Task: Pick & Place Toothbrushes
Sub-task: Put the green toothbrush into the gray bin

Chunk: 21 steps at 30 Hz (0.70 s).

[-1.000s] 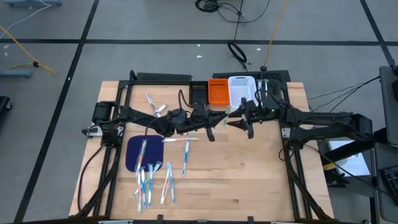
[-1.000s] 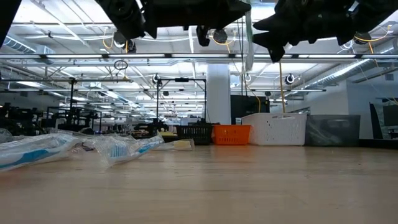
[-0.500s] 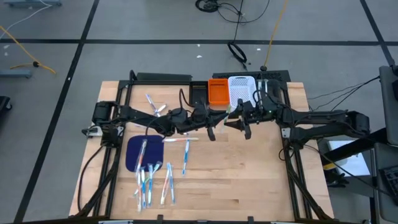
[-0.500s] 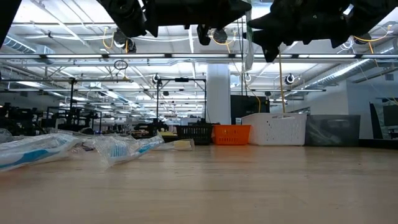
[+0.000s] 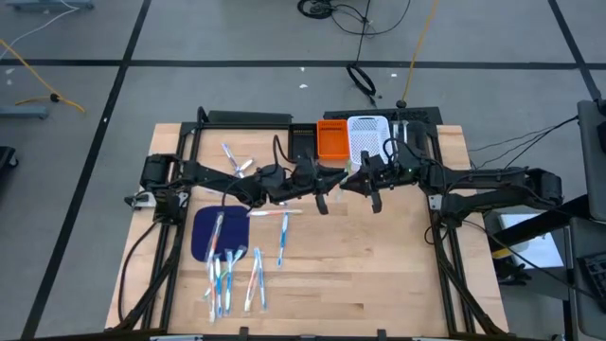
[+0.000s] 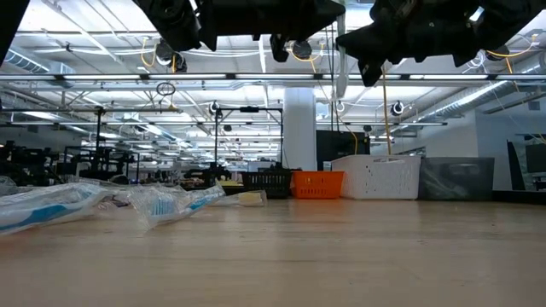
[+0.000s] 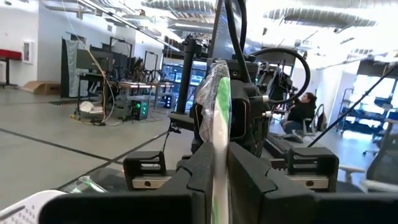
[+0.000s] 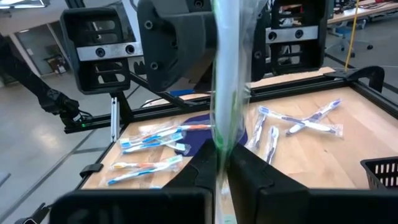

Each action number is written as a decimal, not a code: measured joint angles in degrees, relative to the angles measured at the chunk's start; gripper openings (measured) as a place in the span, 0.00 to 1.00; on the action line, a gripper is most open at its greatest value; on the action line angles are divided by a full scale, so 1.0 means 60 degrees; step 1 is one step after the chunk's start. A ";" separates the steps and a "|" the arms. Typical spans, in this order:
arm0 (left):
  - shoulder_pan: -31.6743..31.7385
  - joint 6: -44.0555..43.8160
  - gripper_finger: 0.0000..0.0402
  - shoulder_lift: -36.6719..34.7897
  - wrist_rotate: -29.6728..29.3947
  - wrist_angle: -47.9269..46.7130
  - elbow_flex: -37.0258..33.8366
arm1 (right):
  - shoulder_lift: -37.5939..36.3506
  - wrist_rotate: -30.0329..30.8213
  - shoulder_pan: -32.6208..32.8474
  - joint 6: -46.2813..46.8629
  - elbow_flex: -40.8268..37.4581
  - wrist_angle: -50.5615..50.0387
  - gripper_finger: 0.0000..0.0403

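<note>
A wrapped toothbrush with a green handle (image 7: 219, 134) stands upright between the 2 claws, mid-handover above the table's middle. The left gripper (image 7: 216, 180) is letting go of its lower end, and the right gripper (image 8: 221, 169) is closed around the same stick from the opposite side, so only the right one holds it now. Just behind the right gripper sit the white bin (image 5: 367, 136) and the orange bin (image 5: 332, 140), with the black bin (image 5: 303, 141) beside them; whether any bin already holds a brush cannot be told. Well off to the left gripper's near side, the other toothbrushes (image 5: 233, 266) lie on and around the dark blue mat (image 5: 207, 234), with 2 more crossed (image 5: 235, 160) behind the left arm, about 10 in all. By my reckoning the job is barely begun: this brush must be binned, then the rest follow.
</note>
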 joint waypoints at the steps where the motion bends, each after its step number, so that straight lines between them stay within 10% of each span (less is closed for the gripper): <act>1: 0.0000 0.0152 0.11 0.0000 0.0003 -0.0002 0.0000 | -0.0030 0.0002 0.0000 0.0012 0.0000 -0.0024 0.03; 13: -0.0005 0.0935 0.12 -0.0289 -0.0194 -0.0758 -0.0029 | -0.0893 0.0069 -0.0074 -0.0078 -0.0011 -0.1240 0.03; 21: -0.0019 0.0978 0.12 -0.1644 -0.0522 -0.4596 -0.0025 | -0.2294 0.1019 -0.0705 -0.0164 -0.0007 -0.3315 0.03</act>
